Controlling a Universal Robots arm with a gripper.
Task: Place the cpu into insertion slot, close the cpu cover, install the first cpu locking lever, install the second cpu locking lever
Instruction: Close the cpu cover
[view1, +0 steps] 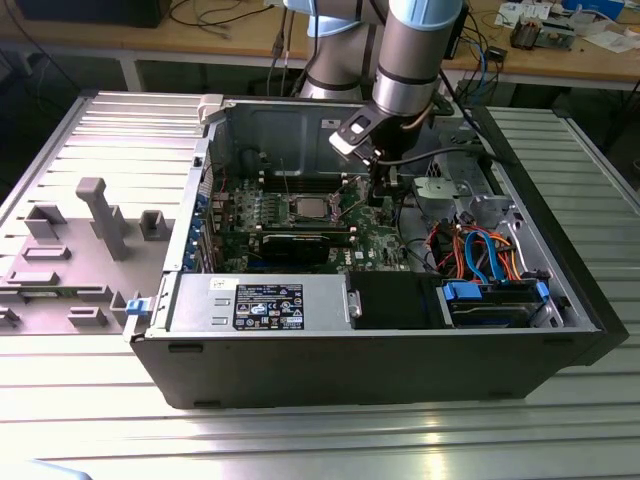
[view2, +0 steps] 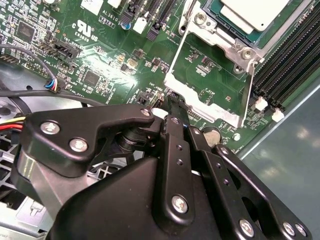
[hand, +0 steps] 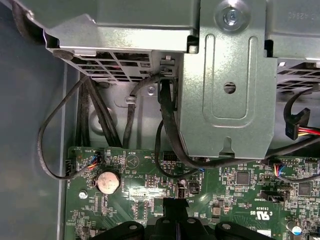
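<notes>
The cpu (view2: 252, 12) lies in the insertion slot (view2: 220, 37) with its silvery top up; in the exterior view it is the pale square (view1: 308, 208) mid-board. The cpu cover (view2: 197, 97) stands swung open, and the green board shows through its window. My gripper (view2: 172, 100) is shut, its tips right at the cover's free edge; I cannot tell whether they touch it or pinch it. In the exterior view the gripper (view1: 378, 190) hangs just to the right of the socket. The gripper (hand: 176, 210) also appears in the first wrist view, low over the board.
Long black memory slots (view2: 295, 55) run beside the socket. A grey drive cage (hand: 225, 90) with black cables (hand: 165, 125) is close by the gripper. A coin battery (hand: 107, 182) sits on the board. The graphics card (view1: 300, 243) and the power supply (view1: 265, 305) lie toward the case rear.
</notes>
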